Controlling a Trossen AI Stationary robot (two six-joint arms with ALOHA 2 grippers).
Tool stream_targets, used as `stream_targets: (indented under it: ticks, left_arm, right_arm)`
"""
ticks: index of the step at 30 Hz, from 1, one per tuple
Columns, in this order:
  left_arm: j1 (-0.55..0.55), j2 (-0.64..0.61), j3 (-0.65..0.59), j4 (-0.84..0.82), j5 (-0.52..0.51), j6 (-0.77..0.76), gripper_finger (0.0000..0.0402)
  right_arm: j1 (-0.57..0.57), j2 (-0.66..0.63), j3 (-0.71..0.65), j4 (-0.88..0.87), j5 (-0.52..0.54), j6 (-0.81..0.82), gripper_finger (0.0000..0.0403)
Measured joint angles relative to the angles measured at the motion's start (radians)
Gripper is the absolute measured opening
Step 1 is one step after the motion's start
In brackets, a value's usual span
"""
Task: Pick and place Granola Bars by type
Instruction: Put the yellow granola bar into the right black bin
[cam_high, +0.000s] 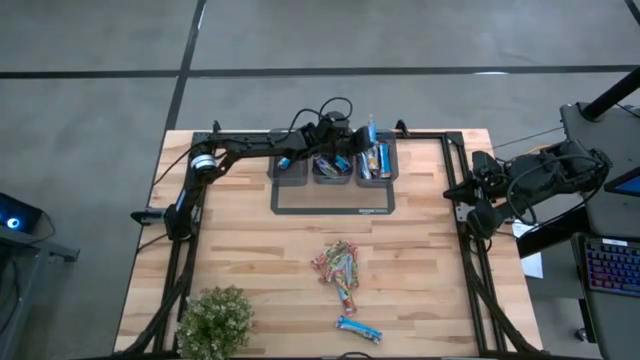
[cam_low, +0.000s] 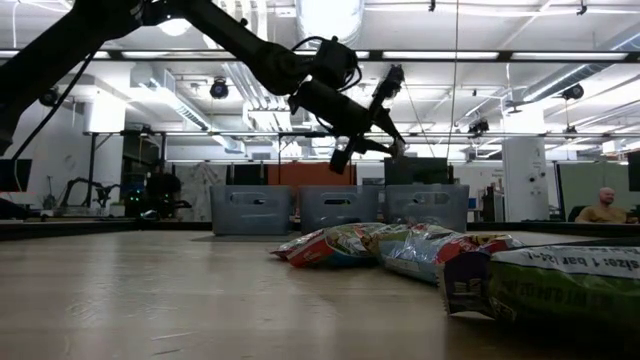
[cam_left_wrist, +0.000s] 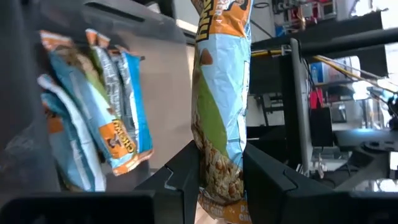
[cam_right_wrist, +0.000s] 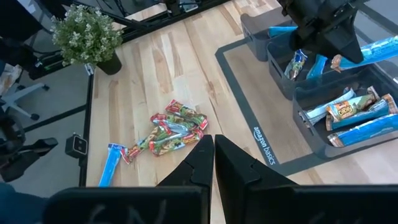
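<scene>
My left gripper (cam_high: 360, 138) reaches over the three grey bins (cam_high: 333, 168) at the table's far middle and is shut on a blue granola bar (cam_left_wrist: 221, 93) with orange ends. It hangs above the right bin (cam_right_wrist: 323, 106), which holds several blue bars (cam_right_wrist: 354, 118). More blue bars (cam_right_wrist: 298, 62) stand in the middle bin. A pile of multicoloured bars (cam_high: 338, 268) lies flat on the table's middle, and one blue bar (cam_high: 358, 328) lies near the front edge. My right gripper (cam_right_wrist: 213, 149) waits shut and empty at the table's right edge. My left gripper pinches the blue bar near its front end (cam_left_wrist: 221, 177) between its two fingers (cam_left_wrist: 180, 180). The fingers come nearly level from the table's left and lie across the bar. The bar points roughly level to the table's far side, lifted clear over the right bin.
A small leafy plant (cam_high: 215, 320) stands at the near left corner. A dark mat (cam_high: 335, 200) lies under and in front of the bins. Bare wood lies between the mat and the pile. A person (cam_low: 603, 205) sits far behind the table.
</scene>
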Motion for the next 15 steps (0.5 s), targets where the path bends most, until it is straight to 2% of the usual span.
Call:
stream_targets:
  ticks: [6,15]
  left_arm:
    - [0.002,0.000,0.000,-0.054,-0.015,-0.023,0.0087]
    - [0.002,0.000,-0.015,-0.012,-0.020,-0.005,0.0087]
  right_arm:
    - [0.000,0.000,0.000,-0.001,0.000,-0.005,0.0008]
    - [0.000,0.000,0.000,-0.004,0.000,-0.012,0.0008]
